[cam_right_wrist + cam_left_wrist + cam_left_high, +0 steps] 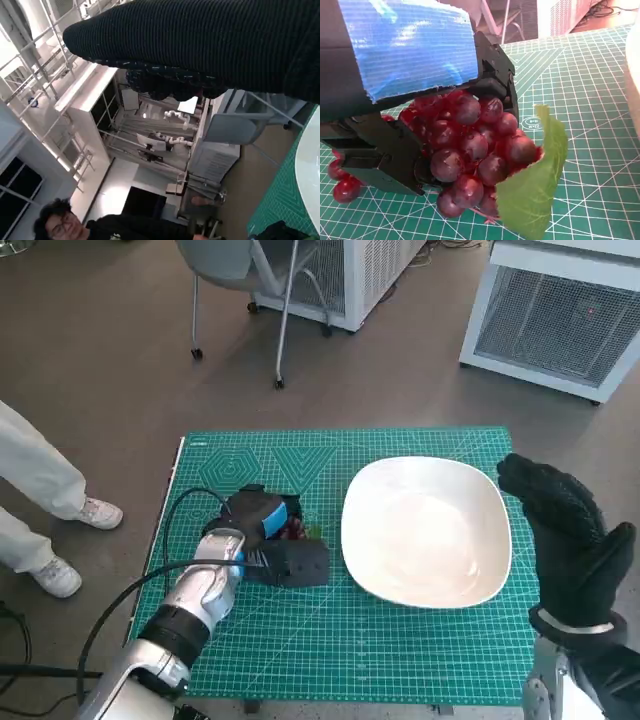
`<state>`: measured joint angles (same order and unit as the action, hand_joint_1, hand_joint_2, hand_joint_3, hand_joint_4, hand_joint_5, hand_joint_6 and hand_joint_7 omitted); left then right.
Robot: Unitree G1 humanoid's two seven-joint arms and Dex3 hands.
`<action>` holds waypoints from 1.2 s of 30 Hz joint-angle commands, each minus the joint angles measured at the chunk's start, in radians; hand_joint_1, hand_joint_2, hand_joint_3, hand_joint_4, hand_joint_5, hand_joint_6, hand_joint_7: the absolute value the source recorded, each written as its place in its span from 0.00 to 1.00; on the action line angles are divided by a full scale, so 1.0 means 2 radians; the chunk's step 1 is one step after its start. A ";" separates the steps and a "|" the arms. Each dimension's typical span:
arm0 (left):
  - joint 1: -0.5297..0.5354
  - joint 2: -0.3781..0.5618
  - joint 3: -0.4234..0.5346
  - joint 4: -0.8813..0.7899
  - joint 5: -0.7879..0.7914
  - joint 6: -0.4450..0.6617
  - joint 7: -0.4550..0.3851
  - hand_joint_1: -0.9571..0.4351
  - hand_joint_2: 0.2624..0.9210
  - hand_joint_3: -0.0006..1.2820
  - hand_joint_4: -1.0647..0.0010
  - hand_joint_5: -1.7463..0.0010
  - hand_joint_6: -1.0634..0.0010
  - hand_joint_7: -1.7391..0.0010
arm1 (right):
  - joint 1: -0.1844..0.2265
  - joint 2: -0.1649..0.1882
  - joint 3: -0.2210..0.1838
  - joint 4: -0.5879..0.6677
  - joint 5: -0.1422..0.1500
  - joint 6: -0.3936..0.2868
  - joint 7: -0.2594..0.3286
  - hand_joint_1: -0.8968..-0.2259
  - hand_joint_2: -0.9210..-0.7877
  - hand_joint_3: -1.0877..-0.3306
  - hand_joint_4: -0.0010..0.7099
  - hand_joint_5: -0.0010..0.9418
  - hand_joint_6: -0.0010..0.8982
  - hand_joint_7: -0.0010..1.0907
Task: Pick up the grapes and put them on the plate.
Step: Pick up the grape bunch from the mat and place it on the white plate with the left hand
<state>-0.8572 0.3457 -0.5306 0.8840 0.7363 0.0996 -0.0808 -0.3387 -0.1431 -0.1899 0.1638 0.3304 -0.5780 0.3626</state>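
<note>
Closing round the grapes [470, 150], the left hand [262, 530] has its black fingers [497, 70] on either side of the red bunch, which seems to rest on the green cutting mat [330, 640] just left of the white plate [425, 530]. I judge this the grasping step, so next comes a lift and a carry rightward over the plate's rim. Right of the plate, the gloved right hand [570, 535] hangs raised, fingers extended, holding nothing.

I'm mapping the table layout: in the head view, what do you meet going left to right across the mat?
Left hand over the grapes → plate → right hand, raised at the mat's right edge.
</note>
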 commanded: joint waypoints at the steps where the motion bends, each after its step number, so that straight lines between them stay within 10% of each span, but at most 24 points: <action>1: 0.008 0.008 0.008 -0.026 -0.005 0.001 -0.007 0.69 0.99 0.19 0.64 0.05 0.42 0.42 | 0.003 -0.002 0.000 0.008 0.002 0.002 0.005 0.55 0.00 0.74 0.67 0.00 0.24 0.41; 36: 0.070 0.062 0.095 -0.448 0.014 0.045 -0.082 0.69 0.99 0.05 0.38 0.25 0.34 0.44 | -0.009 0.002 0.002 0.021 -0.004 -0.007 0.002 0.56 0.00 0.74 0.65 0.00 0.23 0.42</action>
<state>-0.7280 0.4682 -0.3611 0.0161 0.7709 0.2001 -0.2399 -0.3614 -0.1416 -0.1894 0.1934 0.3284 -0.5933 0.3669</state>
